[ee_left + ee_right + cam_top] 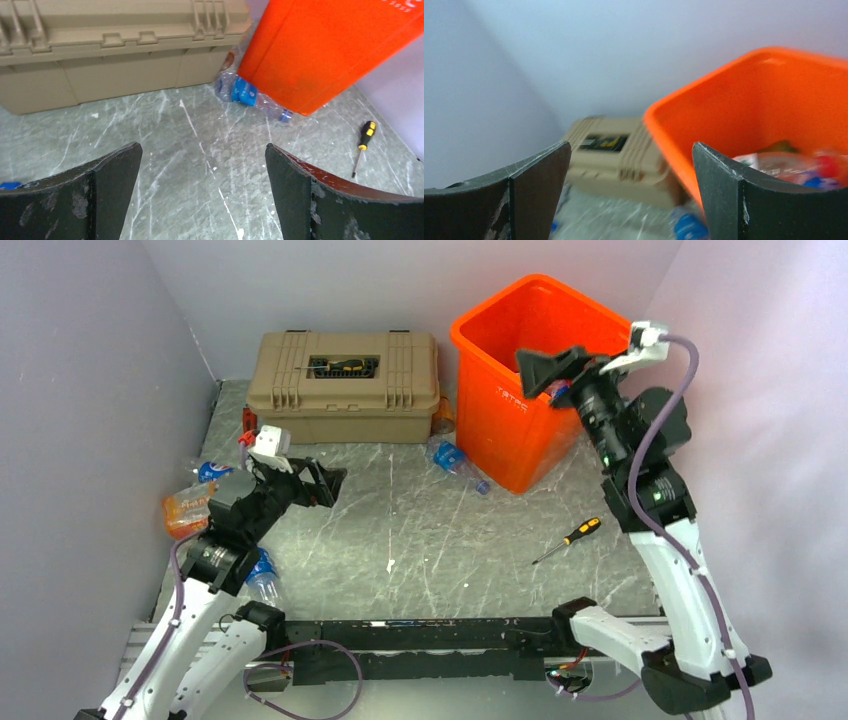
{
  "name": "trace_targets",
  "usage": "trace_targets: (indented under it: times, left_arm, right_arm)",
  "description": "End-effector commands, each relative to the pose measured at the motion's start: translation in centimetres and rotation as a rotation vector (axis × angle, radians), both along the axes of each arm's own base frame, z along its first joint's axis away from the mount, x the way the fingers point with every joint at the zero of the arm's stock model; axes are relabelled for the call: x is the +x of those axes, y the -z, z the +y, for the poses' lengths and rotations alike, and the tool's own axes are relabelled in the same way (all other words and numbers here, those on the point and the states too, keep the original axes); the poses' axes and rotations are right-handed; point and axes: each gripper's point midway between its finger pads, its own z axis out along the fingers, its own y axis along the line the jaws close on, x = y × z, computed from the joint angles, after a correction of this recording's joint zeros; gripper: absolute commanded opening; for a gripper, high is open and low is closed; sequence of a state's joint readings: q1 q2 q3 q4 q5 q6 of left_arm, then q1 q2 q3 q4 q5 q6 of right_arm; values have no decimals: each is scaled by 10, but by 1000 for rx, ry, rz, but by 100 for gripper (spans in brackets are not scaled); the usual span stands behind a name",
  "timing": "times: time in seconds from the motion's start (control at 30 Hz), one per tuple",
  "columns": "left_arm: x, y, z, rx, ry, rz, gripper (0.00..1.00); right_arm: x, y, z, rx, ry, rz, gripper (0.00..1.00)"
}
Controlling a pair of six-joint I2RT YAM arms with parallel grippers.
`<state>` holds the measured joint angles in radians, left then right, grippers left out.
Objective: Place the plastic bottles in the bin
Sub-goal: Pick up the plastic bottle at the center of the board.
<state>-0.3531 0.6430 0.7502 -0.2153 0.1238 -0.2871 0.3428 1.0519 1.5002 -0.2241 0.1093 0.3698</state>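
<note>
The orange bin [520, 380] stands at the back right, and several bottles [794, 167] lie inside it. My right gripper [532, 368] hangs open over the bin's rim [664, 107] with nothing between its fingers. A clear bottle with a blue label [458, 465] lies on the table against the bin's base [325, 50]. That bottle [250, 95] is well ahead of my left gripper [202, 155], which is open and empty high over the left of the table [325, 483]. An orange-wrapped bottle [187, 510] and two blue-labelled ones [210, 472] [263, 578] lie at the left edge.
A tan latched toolbox [345, 385] sits at the back, left of the bin, with a small orange object [442, 420] in the gap between them. A yellow-handled screwdriver [570, 538] lies on the table in front of the bin. Walls close in on the left, back and right.
</note>
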Motion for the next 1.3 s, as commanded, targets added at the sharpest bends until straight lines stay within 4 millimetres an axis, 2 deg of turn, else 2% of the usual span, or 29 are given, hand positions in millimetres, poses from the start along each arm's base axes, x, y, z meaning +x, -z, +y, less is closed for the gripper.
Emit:
trace_targets:
  times: [0.0,0.07,0.13,0.2,0.27,0.33,0.43,0.53,0.6,0.63,0.73,0.87,1.03,1.13,1.27]
  left_arm:
    - [12,1,20,-25,-149,36,99]
    - [16,5,26,-41,-205,64,99]
    - [19,10,29,-85,-243,89,100]
    - [18,14,15,-96,-171,86,99]
    - [17,19,0,-113,-96,117,99]
    - [19,32,-14,-182,-66,226,99]
    - [26,66,-52,-357,21,408,93]
    - [35,88,-90,-485,51,446,94]
    - [41,95,-114,-504,48,422,97]
    - [44,104,-129,-497,44,429,98]
    - [56,109,-158,-541,-2,373,99]
    - [82,133,-182,-652,-92,334,99]
    - [114,160,-212,-769,-123,337,94]
    - [129,174,-227,-787,-129,349,89]
    - [143,198,-238,-778,-169,395,88]
  right_arm:
    - [-69,12,65,-5,-426,-92,94]
    - [-97,38,80,21,-548,-86,94]
    - [-113,76,93,39,-653,-28,95]
    - [-125,122,103,53,-737,53,95]
    - [-130,168,105,77,-748,143,95]
    - [-130,212,96,84,-688,219,95]
    - [-130,272,76,104,-565,307,95]
    - [-131,303,58,139,-466,341,95]
    - [-131,320,49,161,-418,369,95]
    - [-132,325,46,173,-405,379,95]
    - [-136,330,41,202,-384,385,95]
    - [-134,332,27,222,-309,385,95]
    - [-136,339,25,207,-299,411,95]
    - [-138,344,24,196,-295,433,95]
    - [-143,337,21,199,-300,402,95]
